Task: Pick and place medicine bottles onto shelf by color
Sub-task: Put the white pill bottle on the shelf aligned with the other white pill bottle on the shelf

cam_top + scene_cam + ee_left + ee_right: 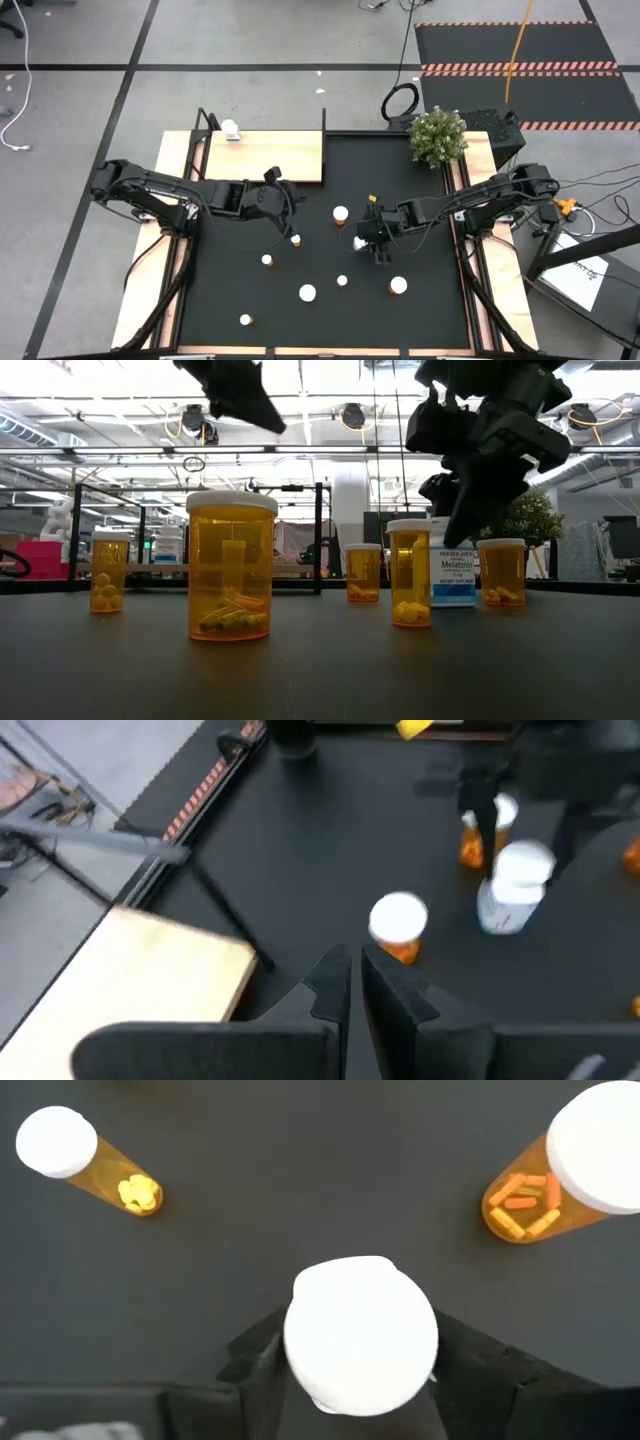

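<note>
- The white medicine bottle (360,1335) stands upright on the black mat (400,180), right of centre, and my right gripper (372,238) sits directly over it with a finger on either side of the cap.
- The jaws bracket the bottle, but I cannot tell whether they press on it or only stand beside it, so I would not call it a grip.
- My left gripper (350,990) hangs above the mat near the shelf's corner, fingers pinched together and empty.
- The shelf (270,155) lies at the far left of the tabletop, with one white bottle (230,128) already standing at its far-left corner; that, I judge, is where this one belongs.
- To do the step well, I judge I should squeeze squarely on the body below the cap, lift straight up, and clear the orange bottle (341,214) just beyond on the way left.
- In the low view the white bottle's label (457,572) reads "Melatonin"; the smaller print I cannot make out.
</note>
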Tool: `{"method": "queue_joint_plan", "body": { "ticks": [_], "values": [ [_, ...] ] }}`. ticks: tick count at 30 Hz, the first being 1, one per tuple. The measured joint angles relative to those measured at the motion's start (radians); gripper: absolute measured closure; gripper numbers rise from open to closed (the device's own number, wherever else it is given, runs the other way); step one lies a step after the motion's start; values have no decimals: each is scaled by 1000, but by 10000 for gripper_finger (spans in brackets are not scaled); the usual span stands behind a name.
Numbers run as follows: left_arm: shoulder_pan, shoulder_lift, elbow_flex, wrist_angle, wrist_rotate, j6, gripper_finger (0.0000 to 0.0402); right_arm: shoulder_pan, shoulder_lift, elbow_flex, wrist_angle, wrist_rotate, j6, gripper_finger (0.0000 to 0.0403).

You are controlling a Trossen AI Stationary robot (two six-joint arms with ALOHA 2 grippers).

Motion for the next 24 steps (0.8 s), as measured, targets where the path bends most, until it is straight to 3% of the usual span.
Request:
{"method": "queue_joint_plan", "body": {
  "ticks": [5,10,14,24],
  "values": [
    [-30,21,0,57,3,35,368,0,-3,2,-4,1,0,235],
    [-54,41,-1,132,4,53,361,-3,-44,41,-29,4,1,199],
    [-64,73,-2,194,53,45,317,-12,-82,104,-45,27,1,188],
    [-61,149,0,260,93,43,189,-10,-102,185,-102,62,-43,228]
  ]
}}
